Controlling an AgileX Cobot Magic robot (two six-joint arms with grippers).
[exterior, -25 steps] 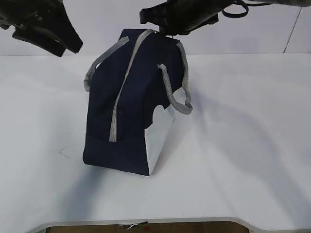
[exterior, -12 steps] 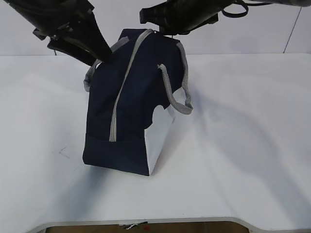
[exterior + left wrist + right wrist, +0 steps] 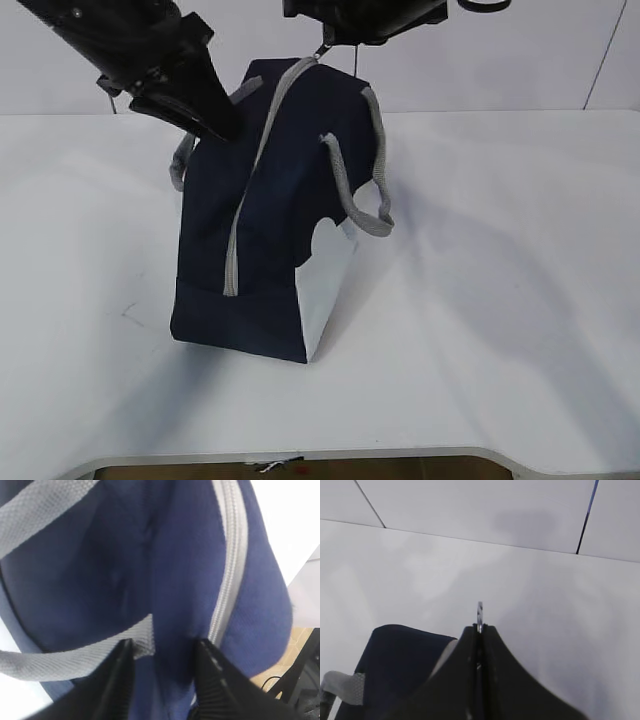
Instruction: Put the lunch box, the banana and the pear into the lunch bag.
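Note:
The navy lunch bag (image 3: 275,210) stands mid-table on its end, its grey zipper (image 3: 250,190) shut along the whole length. My right gripper (image 3: 323,42) is shut on the metal ring pull (image 3: 480,611) at the bag's top end. My left gripper (image 3: 222,128) is open against the bag's upper left side; in the left wrist view its jaws (image 3: 162,650) straddle blue fabric between the grey handle's (image 3: 60,657) sewn end and the zipper (image 3: 227,555). The lunch box, banana and pear are out of view.
The white table (image 3: 500,300) surrounds the bag, with its front edge (image 3: 350,455) near the bottom of the view. A second grey handle (image 3: 350,190) loops off the bag's right side. A white wall stands behind.
My left arm has come in from the upper left and down onto the bag's upper left side. My right gripper has risen slightly with the pull, and the bag's top is drawn up.

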